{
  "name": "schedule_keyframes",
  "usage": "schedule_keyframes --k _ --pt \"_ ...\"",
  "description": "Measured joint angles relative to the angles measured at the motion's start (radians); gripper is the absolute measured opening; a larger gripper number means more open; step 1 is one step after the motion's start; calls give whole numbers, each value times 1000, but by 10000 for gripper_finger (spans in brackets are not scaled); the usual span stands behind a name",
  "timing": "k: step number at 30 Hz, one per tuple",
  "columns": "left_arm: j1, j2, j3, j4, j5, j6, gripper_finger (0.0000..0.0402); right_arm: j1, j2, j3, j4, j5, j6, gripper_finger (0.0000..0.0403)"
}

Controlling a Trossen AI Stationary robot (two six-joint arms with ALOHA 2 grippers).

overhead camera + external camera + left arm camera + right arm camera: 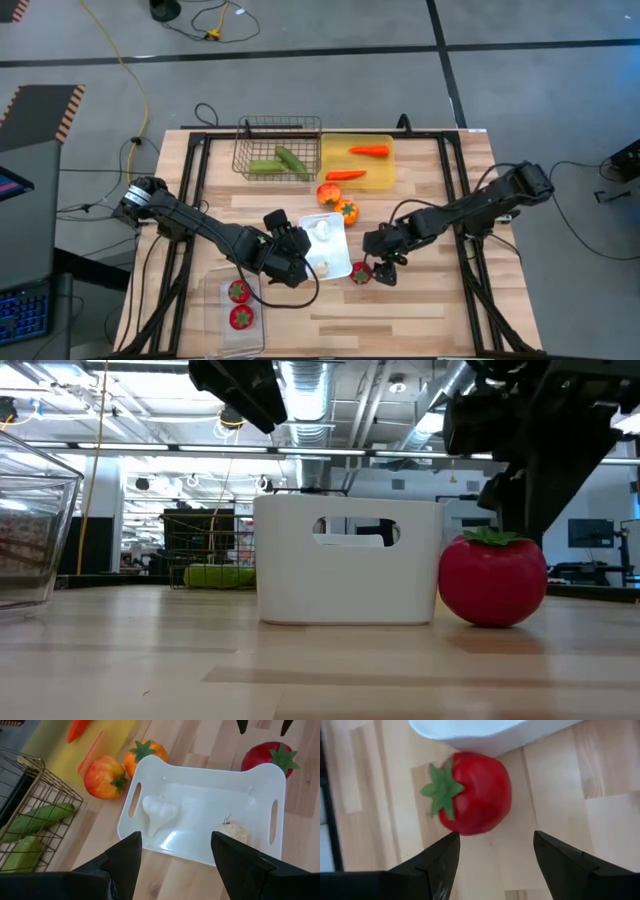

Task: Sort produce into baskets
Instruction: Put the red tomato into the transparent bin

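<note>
1. The right gripper [492, 865] hovers over the red tomato [472, 792], its fingers spread and holding nothing; the tomato sits on the wooden table [420, 300] just beside the white tray [330, 250].
2. The left gripper [172, 865] hangs over the white tray's near edge with its fingers apart and empty; two garlic bulbs [159, 812] lie in the tray.
3. Risk: the tomato is round and smooth, so an off-centre pinch would likely squirt it sideways.
4. Risk: it sits so close to the tray wall that a descending finger could catch the rim and shove the tray.
5. Risk: the two grippers work near each other, so a wide swing might make the arms collide.
6. Hard to tell: in the low view both grippers are cut off at the top edge, and the clear tub [238, 305] shows only in part.
</note>
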Motion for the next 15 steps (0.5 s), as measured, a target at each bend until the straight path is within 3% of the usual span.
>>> schedule_keyframes --k 15 --pt "0 0 0 2 0 0 226 -9 -8 0 -11 -23 55 282"
